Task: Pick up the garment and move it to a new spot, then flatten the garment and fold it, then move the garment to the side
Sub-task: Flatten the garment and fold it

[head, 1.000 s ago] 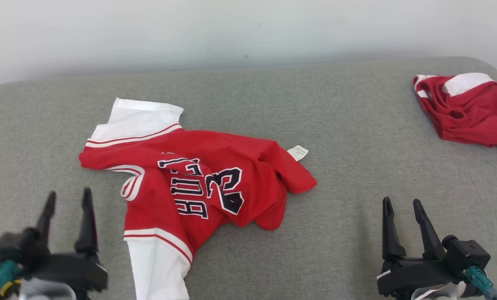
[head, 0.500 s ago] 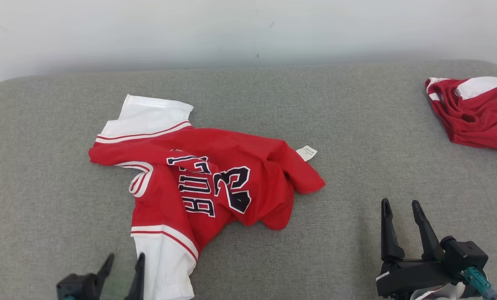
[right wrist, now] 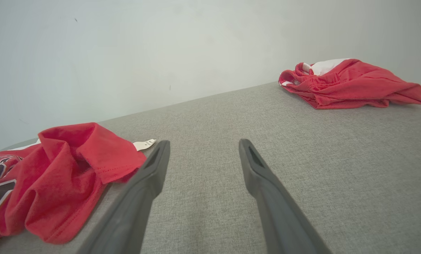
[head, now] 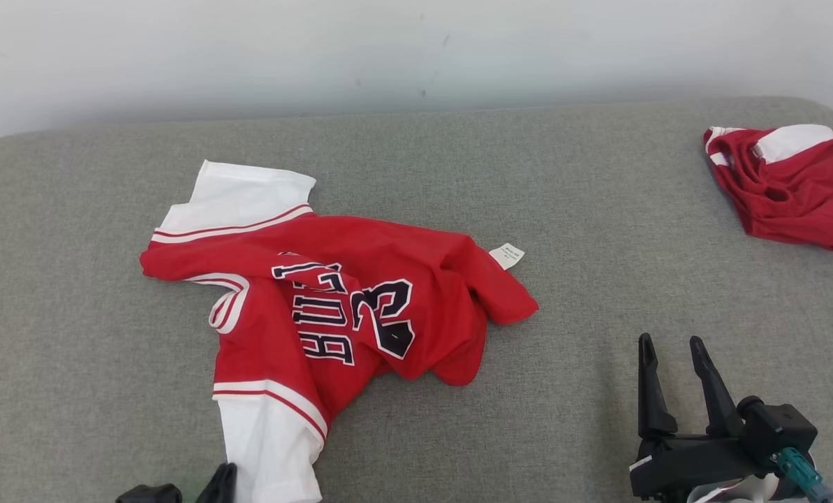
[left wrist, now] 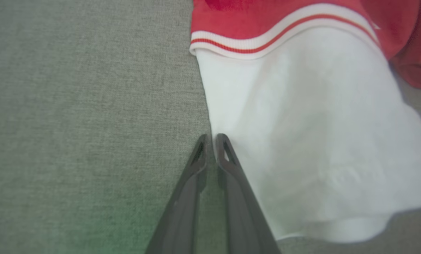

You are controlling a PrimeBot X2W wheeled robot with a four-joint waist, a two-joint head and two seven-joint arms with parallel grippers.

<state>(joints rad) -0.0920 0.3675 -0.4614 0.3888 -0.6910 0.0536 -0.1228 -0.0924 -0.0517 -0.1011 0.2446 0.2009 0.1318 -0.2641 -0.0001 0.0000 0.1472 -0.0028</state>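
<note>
The garment [head: 346,307] is a red jersey with dark lettering and white sleeves, lying crumpled left of centre on the grey cushion [head: 598,209]. Its near white sleeve [left wrist: 302,123] reaches the front edge. My left gripper [left wrist: 211,137] sits at that sleeve's left edge, its fingers pressed almost together with the cloth's edge running in between them. In the head view just a dark fingertip [head: 224,476] of it pokes up at the bottom. My right gripper [head: 669,341] stands open over bare cushion, right of the jersey's red hem [right wrist: 65,165].
A second red and white garment [head: 786,188] lies bunched at the far right of the cushion. A pale wall [head: 416,49] rises behind the cushion's back edge. A small white label [head: 507,255] sticks out of the jersey's right side.
My left gripper has dropped toward the bottom of the head view, moved right to the near white sleeve and closed its fingers. The right gripper has stayed put. The camera shifted slightly.
</note>
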